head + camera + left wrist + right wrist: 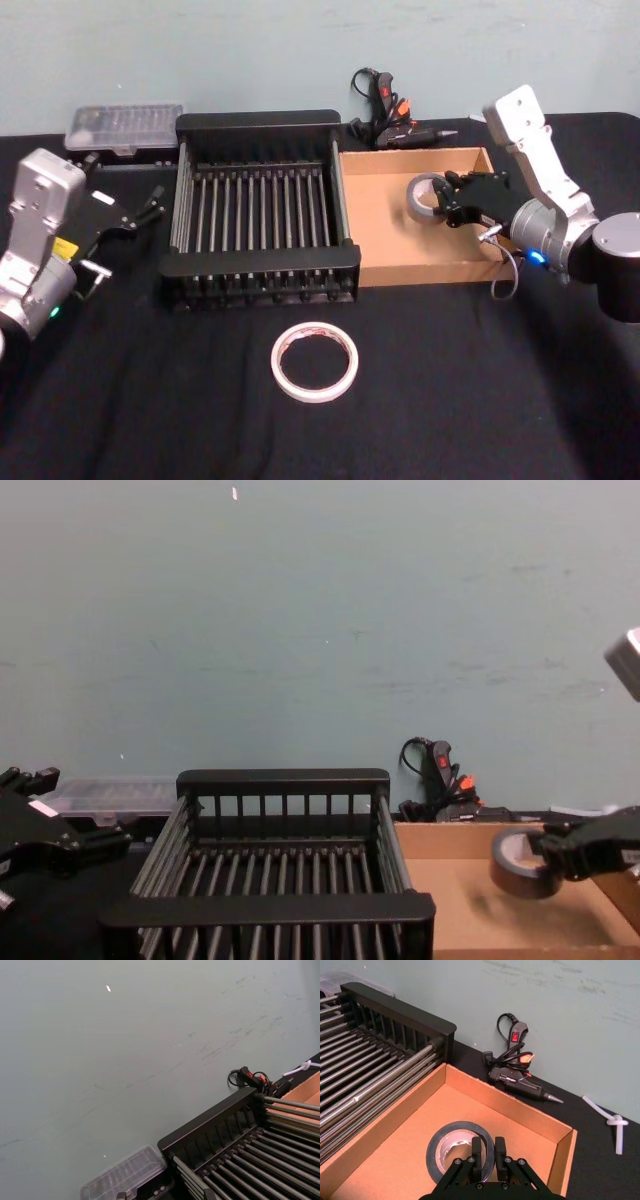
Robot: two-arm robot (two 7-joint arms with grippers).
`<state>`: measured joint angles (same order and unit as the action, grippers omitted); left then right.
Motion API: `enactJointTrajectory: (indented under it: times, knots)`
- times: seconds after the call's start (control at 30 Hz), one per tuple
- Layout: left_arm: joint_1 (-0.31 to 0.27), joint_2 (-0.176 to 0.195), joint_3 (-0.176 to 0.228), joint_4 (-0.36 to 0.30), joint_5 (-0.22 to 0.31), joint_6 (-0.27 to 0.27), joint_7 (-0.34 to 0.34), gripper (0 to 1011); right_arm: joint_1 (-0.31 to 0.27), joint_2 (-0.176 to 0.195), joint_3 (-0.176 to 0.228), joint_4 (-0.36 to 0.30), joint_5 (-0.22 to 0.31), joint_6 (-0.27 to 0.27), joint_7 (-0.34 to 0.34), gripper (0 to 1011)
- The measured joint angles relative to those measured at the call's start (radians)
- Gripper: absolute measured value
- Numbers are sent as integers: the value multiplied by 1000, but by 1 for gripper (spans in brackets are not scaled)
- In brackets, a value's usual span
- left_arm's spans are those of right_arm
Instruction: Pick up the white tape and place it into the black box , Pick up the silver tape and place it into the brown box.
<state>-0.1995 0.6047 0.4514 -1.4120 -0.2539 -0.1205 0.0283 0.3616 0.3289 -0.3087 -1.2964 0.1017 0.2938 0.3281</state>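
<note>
Nearest in the head view, the wide white tape roll [314, 361] with red printing too small to read lies on the black table [450, 400], near the black slatted crate [262, 205]. Left gripper [150, 207] hovers left, empty, fingers wide open.

Right wrist view: right gripper [487, 1150] pinches the grey-silver tape roll [457, 1147] over the tan cardboard box [415, 1130].

Chest view: roll held upright above the box floor.

We see the white tape [314, 361] flat on the table before the black box [259, 266]. The silver tape [428, 196] hangs tilted over the brown box [425, 271].
</note>
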Motion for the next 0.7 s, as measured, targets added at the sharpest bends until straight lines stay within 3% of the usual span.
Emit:
enactJointTrajectory:
  times: [0.7]
  knots:
    - [0, 0, 0, 0, 0, 0, 0, 1001, 12, -15, -4, 31, -13, 5, 2, 162]
